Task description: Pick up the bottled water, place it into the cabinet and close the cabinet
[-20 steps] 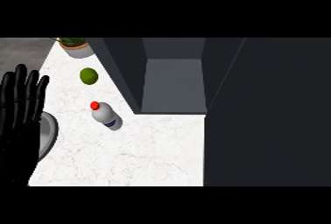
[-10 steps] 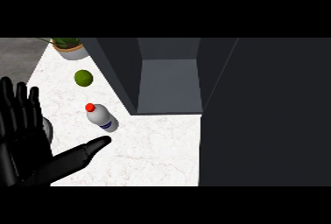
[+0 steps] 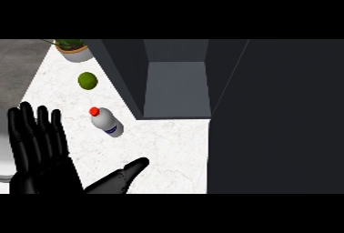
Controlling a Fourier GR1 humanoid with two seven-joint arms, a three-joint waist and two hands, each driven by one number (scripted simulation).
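Head view shows the left hand (image 3: 40,170) at lower left, fingers straight and spread, holding nothing. The bottled water (image 3: 107,124) sits on the counter (image 3: 168,150) just beyond the thumb, left of the open cabinet (image 3: 176,86). Closing off-centre, the fingers could knock the bottle away toward the green fruit (image 3: 87,80).

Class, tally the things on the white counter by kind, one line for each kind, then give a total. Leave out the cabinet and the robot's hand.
Water bottle: 1
Green round fruit: 1
Potted plant: 1
Total: 3
Not counted: a pale grey shape at the left edge, mostly hidden behind the open left hand, too little of it showing to name.
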